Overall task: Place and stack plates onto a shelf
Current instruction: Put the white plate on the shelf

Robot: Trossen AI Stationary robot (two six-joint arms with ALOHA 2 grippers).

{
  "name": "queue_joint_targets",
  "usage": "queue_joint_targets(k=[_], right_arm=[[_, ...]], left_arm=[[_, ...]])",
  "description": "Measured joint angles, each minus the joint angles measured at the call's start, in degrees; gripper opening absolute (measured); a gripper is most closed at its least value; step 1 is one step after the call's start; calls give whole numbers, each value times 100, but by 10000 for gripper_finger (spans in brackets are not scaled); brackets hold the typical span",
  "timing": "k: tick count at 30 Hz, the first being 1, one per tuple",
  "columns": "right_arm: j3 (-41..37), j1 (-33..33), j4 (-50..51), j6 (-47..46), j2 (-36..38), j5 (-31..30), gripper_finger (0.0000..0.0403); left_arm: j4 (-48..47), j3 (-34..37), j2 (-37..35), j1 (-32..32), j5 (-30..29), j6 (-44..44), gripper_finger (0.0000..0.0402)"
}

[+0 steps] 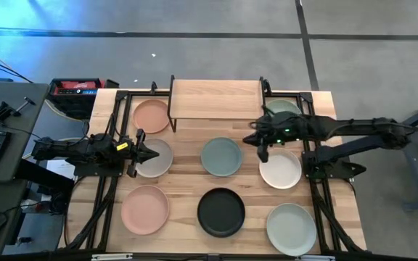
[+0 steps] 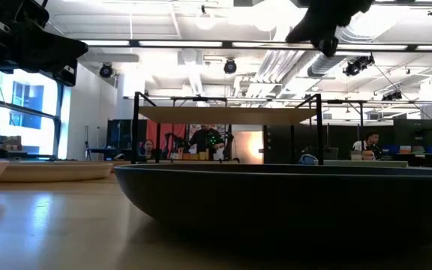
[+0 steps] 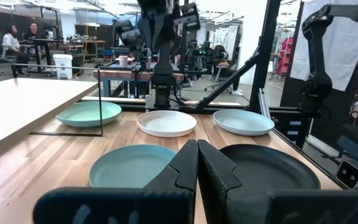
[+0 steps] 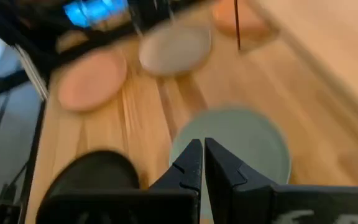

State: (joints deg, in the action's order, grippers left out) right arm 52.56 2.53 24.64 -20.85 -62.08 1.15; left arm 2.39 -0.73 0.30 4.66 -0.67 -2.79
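So the plates are all spread out flat on the bench [image 1: 194, 170], none touching each other: a peach plate [image 1: 152, 116] at upper left, just beside the left end of the shelf [image 1: 215, 99], a grey plate [image 1: 155, 157] below it, and another peach plate [image 1: 145, 209] at lower left. Down the middle there's a grey-blue plate [image 1: 221, 156] dead center with a black plate [image 1: 220, 212] right below it. On the right side a white plate [image 1: 281, 170] sits mid-height, a pale green plate [image 1: 292, 228] is at lower right, and one more pale green plate [image 1: 281, 107] peeks out at upper right just beside the shelf's right end, mostly hidden by the arm. The shelf itself sits at top center of the high view and its wooden top is bare. The left claw [image 1: 156, 154] comes in from the left and hangs over the grey plate, fingers pinched shut with nothing between them. The right claw [image 1: 250, 138] reaches in from the right, sitting above the gap between the grey-blue plate and the white one, also pinched shut on nothing. In the low view a few people show up way back in the room behind the shelf.
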Motion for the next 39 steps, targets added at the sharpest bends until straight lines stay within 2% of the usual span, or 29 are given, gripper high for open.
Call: queue_joint_targets(k=[7,14,24,31,39], right_arm=[[328,-373,1109,-1534,-824,63,0],[296,-847,1519,-3406,-1332,67,0],[288,-1430,2258,-5103,-1879,67,0],[286,-1701,2744,-5717,-2086,54,0],[286,-1796,3109,-5636,-2127,41,0]], left_arm=[[0,0,0,1,-1,0,0],[2,2,0,1,-2,-59,0],[10,0,2,-1,-1,-55,0],[20,0,0,0,-1,-59,0],[22,0,1,-1,-2,-59,0]])
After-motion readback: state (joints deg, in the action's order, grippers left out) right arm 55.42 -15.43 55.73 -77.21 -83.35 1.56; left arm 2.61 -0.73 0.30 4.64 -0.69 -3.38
